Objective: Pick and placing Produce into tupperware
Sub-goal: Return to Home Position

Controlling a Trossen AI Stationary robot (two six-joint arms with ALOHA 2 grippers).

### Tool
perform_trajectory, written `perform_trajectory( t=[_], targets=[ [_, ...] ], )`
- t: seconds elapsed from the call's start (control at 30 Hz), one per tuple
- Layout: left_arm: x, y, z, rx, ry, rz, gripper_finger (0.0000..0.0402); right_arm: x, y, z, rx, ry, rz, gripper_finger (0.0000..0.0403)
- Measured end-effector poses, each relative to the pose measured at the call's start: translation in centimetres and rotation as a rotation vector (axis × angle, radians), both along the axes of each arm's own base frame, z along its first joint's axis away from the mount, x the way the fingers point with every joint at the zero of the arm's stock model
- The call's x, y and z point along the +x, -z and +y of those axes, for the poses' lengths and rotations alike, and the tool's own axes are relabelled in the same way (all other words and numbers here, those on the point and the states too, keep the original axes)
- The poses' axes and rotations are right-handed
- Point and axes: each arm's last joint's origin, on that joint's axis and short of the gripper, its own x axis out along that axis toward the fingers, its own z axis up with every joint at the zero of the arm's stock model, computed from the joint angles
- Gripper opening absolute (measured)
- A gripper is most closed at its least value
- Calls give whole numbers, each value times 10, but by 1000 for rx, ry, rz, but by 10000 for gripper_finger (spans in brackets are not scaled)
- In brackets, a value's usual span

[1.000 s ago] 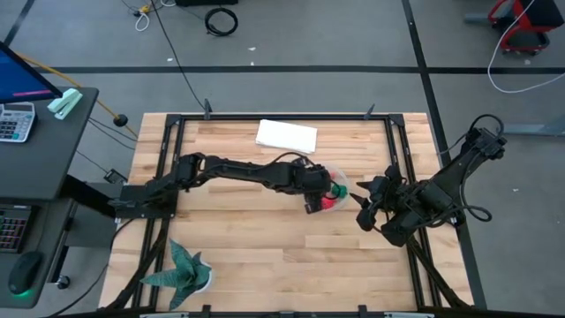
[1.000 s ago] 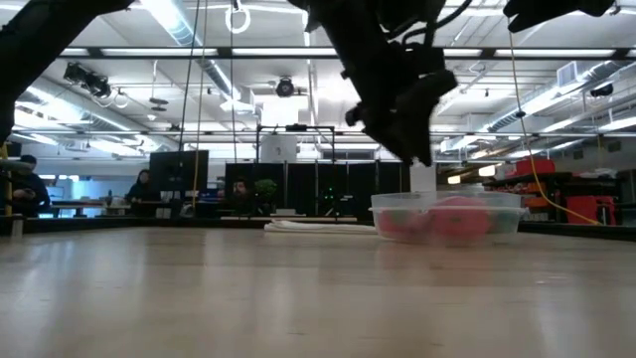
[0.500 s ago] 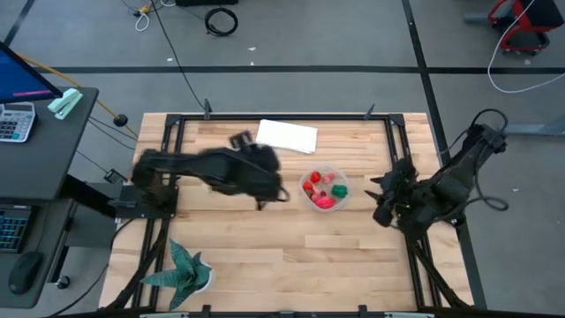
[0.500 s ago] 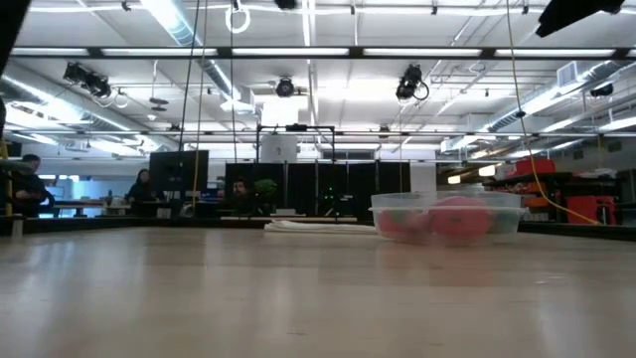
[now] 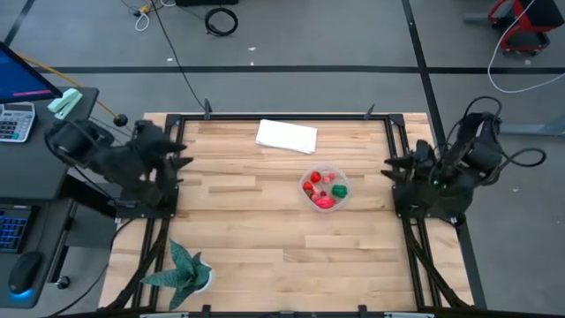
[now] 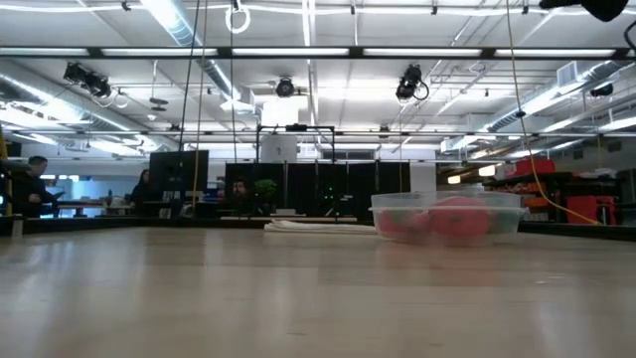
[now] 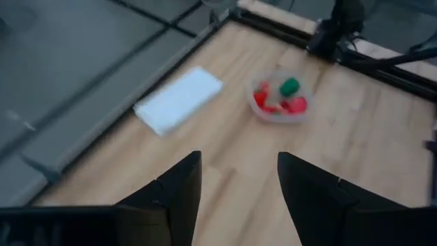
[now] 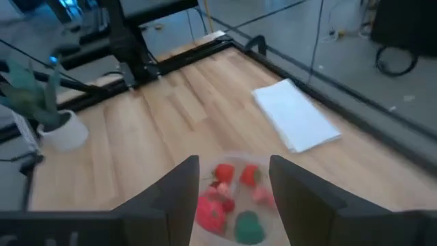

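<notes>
The round clear tupperware (image 5: 324, 187) stands on the table right of centre, and shows in the low view (image 6: 447, 217) too. Several red and pink produce pieces (image 5: 316, 187) and one green piece (image 5: 341, 189) lie inside it; they also show in the left wrist view (image 7: 280, 99) and the right wrist view (image 8: 229, 198). My left gripper (image 7: 239, 174) is open and empty, drawn back over the table's left edge (image 5: 172, 159). My right gripper (image 8: 232, 174) is open and empty, drawn back at the table's right edge (image 5: 395, 172).
A flat white cloth (image 5: 287, 135) lies at the table's far edge. A spiky teal potted plant (image 5: 184, 268) stands at the near left corner. A black frame (image 5: 282, 116) runs round the table. People sit far off in the room (image 6: 30, 184).
My left gripper has drawn away from the tupperware, swinging across the table to its left edge, empty. My right gripper has pulled back toward the table's right edge and turned. The tupperware and the produce in it have stayed in place.
</notes>
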Motion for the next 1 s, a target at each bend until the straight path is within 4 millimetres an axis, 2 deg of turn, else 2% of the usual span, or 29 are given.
perform_trajectory(
  t=[0.07, 0.17, 0.27, 0.37, 0.47, 0.7, 0.83, 1.0],
  targets=[
    [-15, 22, 2, -58, -13, -9, 196, 3, 12, 6, 21, 0, -32, 187],
    [-23, 64, 0, -101, -30, -41, 193, 12, 46, 22, -6, -6, -71, 187],
    [-24, 105, -5, -152, -2, -96, 195, 17, 82, 33, -50, 9, -126, 187],
    [-18, 137, -11, -154, 20, -197, 198, 17, 100, 35, -91, 40, -185, 187],
    [-8, 162, -19, -127, 51, -329, 201, 16, 102, 34, -122, 56, -216, 187],
    [10, 204, -31, -72, 142, -525, 195, 12, 85, 27, -175, 42, -232, 187],
    [11, 220, -34, -58, 169, -542, 193, 9, 84, 26, -174, 23, -236, 187],
    [10, 234, -35, -41, 185, -518, 198, 10, 89, 34, -182, -8, -240, 187]
  ],
)
